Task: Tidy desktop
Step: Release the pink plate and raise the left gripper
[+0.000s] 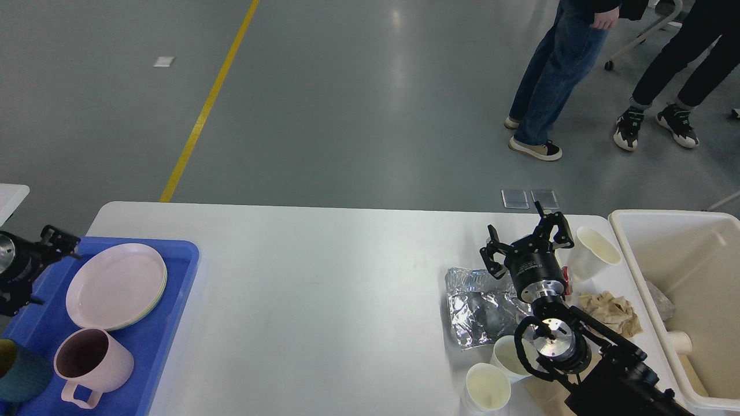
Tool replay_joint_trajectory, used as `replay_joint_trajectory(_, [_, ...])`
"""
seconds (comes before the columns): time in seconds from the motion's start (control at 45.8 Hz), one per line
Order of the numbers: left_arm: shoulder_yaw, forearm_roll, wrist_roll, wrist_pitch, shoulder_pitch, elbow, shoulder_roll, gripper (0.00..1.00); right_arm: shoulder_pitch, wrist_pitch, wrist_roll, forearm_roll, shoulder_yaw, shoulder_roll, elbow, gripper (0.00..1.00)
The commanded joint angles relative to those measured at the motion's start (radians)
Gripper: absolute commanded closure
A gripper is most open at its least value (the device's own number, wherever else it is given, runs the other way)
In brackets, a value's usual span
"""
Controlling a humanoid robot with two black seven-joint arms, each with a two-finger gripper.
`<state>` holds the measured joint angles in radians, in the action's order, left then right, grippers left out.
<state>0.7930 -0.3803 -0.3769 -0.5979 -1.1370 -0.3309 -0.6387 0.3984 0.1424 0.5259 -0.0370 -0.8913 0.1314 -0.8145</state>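
At far left, tray [173, 277]: blue, on the desktop's left end; holds the crockery together, which I judge is the sorted side.
Left gripper [58, 240]: hovers at the tray's far-left corner, holding nothing; its fingers stand spread open.
Plates [115, 286]: pink one on top of a stack, flat in the tray.
Mug [92, 364]: pink, upright, near edge of the tray, just below the plates.
Teal cup [20, 378]: cut by the picture's edge, beside the mug.
Desktop [300, 300]: white, spans the whole view; middle bare, clutter only at its right end.
Foil [480, 303]: crumpled sheet, flat on the desktop, partly under my right arm.
Right gripper [526, 242]: fingers spread apart, empty, above the foil's far edge and beside a tipped paper cup [592, 251]; I judge it is poised to pick litter.
Near cups [488, 384]: two, upright, by my right wrist.
Brown paper [613, 309]: crumpled, beside the bin.
Bin [636, 254]: white, deep, at the right edge; already holds scraps, so likely the litter's destination.
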Motion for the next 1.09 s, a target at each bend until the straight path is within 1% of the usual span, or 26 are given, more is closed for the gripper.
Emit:
replay_joint_trajectory(0.0, [-0.032,0.000,0.010,-0.002,-0.087,-0.002,-0.018,0.04,0.000,0.000,-0.001,0.000,0.000,-0.001,0.001,0.00])
replay_joint_trajectory(0.066, [-0.121,0.000,0.010,0.000,-0.090,-0.004,-0.013,0.04,0.000,-0.001,0.000,0.000,0.000,0.000,0.001,0.00])
replay_joint_trajectory(0.109, [-0.199,0.000,0.016,0.018,-0.058,-0.004,-0.009,0.04,0.000,0.000,0.000,0.000,0.000,0.000,0.001,0.00])
replay_joint_trajectory(0.175, [-0.360,-0.006,0.032,0.009,0.000,0.003,-0.021,0.04,0.000,0.000,0.000,0.000,0.000,0.000,0.001,0.00])
replay_joint_trajectory(0.219, [-0.507,-0.009,0.053,0.000,0.012,0.003,-0.027,0.04,0.000,0.000,0.000,0.000,0.002,0.000,0.001,0.00])
replay_joint_trajectory(0.262, [-0.686,-0.005,0.087,-0.002,0.038,0.001,-0.027,0.04,0.000,0.000,0.000,0.000,0.000,0.000,0.001,0.00])
replay_joint_trajectory(0.306, [-0.882,-0.005,0.127,-0.008,0.110,-0.005,-0.021,0.04,0.000,0.000,0.000,0.000,0.000,0.000,0.001,0.00])
replay_joint_trajectory(0.35, [-1.083,-0.003,0.165,-0.031,0.190,-0.014,-0.006,0.04,-0.001,0.000,0.000,0.000,0.000,0.000,0.001,0.00])
replay_joint_trajectory(0.372, [-1.177,-0.002,0.167,-0.052,0.222,-0.022,0.004,0.04,-0.001,0.000,0.000,0.000,0.000,0.000,0.001,0.00])
replay_joint_trajectory(0.415, [-1.347,-0.002,0.185,-0.106,0.276,-0.037,0.036,0.04,0.000,0.000,0.000,0.000,0.000,0.000,0.001,0.00])
replay_joint_trajectory(0.481, [-1.530,-0.002,0.196,-0.200,0.325,-0.069,0.089,0.04,0.000,0.000,0.000,0.000,0.000,0.000,0.001,0.00])
replay_joint_trajectory(0.546, [-1.594,0.004,0.204,-0.221,0.367,-0.073,0.129,0.04,-0.001,0.000,0.000,0.000,0.000,-0.001,0.001,0.00])
replay_joint_trajectory(0.634, [-1.617,-0.008,0.230,-0.201,0.408,-0.076,0.209,0.04,0.000,-0.001,0.000,0.000,0.000,-0.001,0.001,0.00])
replay_joint_trajectory(0.699, [-1.719,-0.008,0.260,-0.175,0.492,-0.076,0.280,0.04,0.000,0.000,0.000,0.000,0.000,0.000,0.001,0.00])
replay_joint_trajectory(0.765, [-1.819,0.009,0.266,-0.160,0.571,-0.079,0.324,0.04,0.000,-0.001,-0.001,0.000,0.000,-0.001,0.001,0.00])
replay_joint_trajectory(0.852, [-1.908,0.058,0.271,-0.160,0.632,-0.092,0.356,0.04,0.000,0.000,-0.001,0.000,0.000,0.000,0.000,0.00])
replay_joint_trajectory(0.962, [-2.040,0.130,0.273,-0.158,0.729,-0.163,0.367,0.04,-0.001,0.000,-0.001,0.000,0.000,0.000,0.000,0.00])
replay_joint_trajectory(1.027, [-2.124,0.214,0.274,-0.152,0.793,-0.241,0.389,0.04,-0.001,0.000,-0.001,0.000,0.000,0.000,-0.002,0.00])
replay_joint_trajectory(1.071, [-2.204,0.286,0.282,-0.139,0.836,-0.295,0.422,0.04,-0.001,0.000,-0.001,0.000,0.000,0.000,-0.002,0.00])
